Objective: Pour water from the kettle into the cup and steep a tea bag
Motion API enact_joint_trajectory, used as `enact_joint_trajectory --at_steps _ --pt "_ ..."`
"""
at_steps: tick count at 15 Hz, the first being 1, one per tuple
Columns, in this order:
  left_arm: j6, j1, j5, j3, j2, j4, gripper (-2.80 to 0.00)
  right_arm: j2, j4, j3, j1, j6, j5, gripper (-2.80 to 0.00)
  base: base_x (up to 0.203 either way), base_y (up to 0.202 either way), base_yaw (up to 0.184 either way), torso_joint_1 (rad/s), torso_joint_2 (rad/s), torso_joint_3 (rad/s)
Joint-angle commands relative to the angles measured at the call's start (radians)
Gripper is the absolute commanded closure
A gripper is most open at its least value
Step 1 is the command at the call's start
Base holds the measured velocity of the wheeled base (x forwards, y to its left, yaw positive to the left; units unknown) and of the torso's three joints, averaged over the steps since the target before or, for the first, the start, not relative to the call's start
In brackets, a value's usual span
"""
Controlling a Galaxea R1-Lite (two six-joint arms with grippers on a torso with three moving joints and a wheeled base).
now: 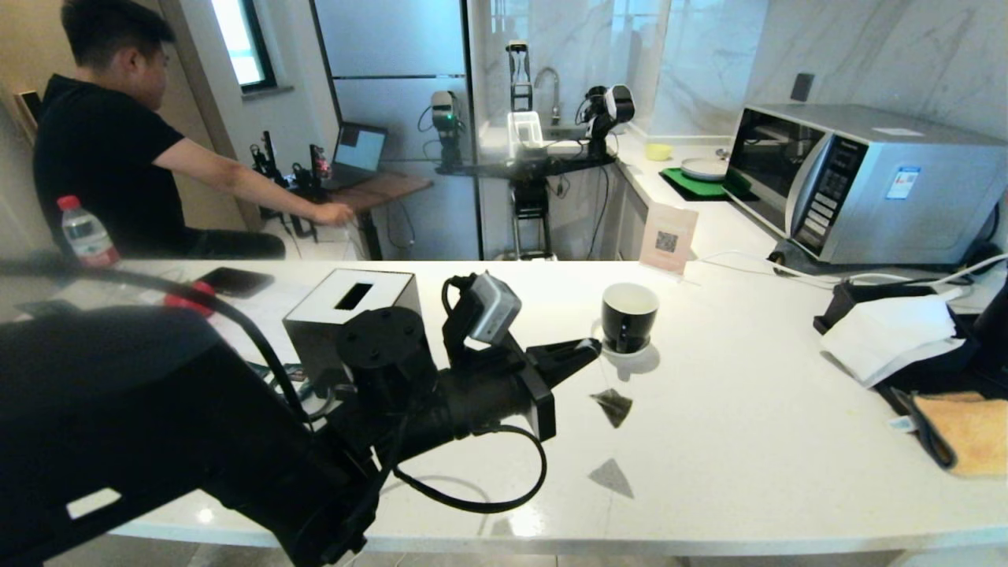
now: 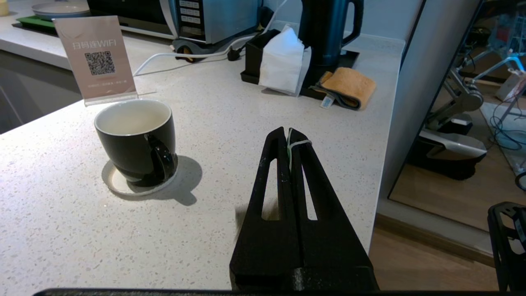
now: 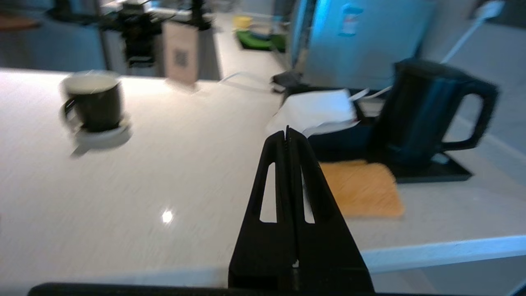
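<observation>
The tea bag [image 1: 613,406] hangs in the air on its thin white string just near and left of the cup [image 1: 628,316], with its shadow on the white counter [image 1: 709,441] below it. The left gripper [image 1: 587,348] holds it up: its fingers are pressed together on the string and tag, which show as a pale loop at the fingertips in the left wrist view [image 2: 298,143]. The cup stands upright on its small white saucer [image 1: 639,358] near the middle of the counter, its white inside showing, and whether it holds any water cannot be told. The kettle [image 2: 326,31] stands on its base at the far right end of the counter, beside a black tray with white tissue [image 1: 894,335] and an orange cloth [image 1: 969,431]. The right gripper [image 3: 287,133] is off the near edge of the counter, well apart from the kettle, its fingers together and empty. A white-topped tissue box [image 1: 352,311] sits left of the left arm, a microwave [image 1: 858,177] far right, and a person [image 1: 118,142] in black sits beyond the counter on the left.
</observation>
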Motion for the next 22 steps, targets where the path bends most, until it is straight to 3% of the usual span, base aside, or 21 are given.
enact_joint_trajectory --at_steps 1,3,7,11,14,22 --pt "-0.001 0.0 -0.002 0.0 0.006 -0.008 0.0 -0.258 0.223 0.002 -0.011 0.002 0.066 0.0 0.0 0.0 0.0 0.0 0.0 0.0" --pt "-0.001 0.0 -0.002 0.002 0.006 -0.007 0.0 -0.341 0.416 0.002 -0.018 0.006 0.132 0.0 0.0 0.0 0.0 0.0 0.0 0.0" --pt "-0.001 0.0 0.004 0.001 0.012 -0.007 0.0 -0.341 0.545 -0.006 -0.02 0.052 0.205 0.0 0.0 0.0 0.0 0.0 0.0 0.0" --pt "-0.001 0.0 0.025 0.0 0.011 -0.007 0.0 -0.341 0.547 -0.008 -0.02 0.06 0.204 0.0 0.0 0.0 0.0 0.0 0.0 0.0" --pt "-0.001 0.0 0.027 -0.004 0.012 -0.007 0.0 -0.341 0.519 -0.001 -0.02 0.157 0.199 0.0 0.0 0.0 0.0 0.0 0.0 0.0" --pt "-0.001 0.001 0.027 -0.044 0.044 -0.007 0.0 -0.341 0.511 0.002 -0.02 0.166 0.196 0.0 0.0 0.0 0.0 0.0 0.0 0.0"
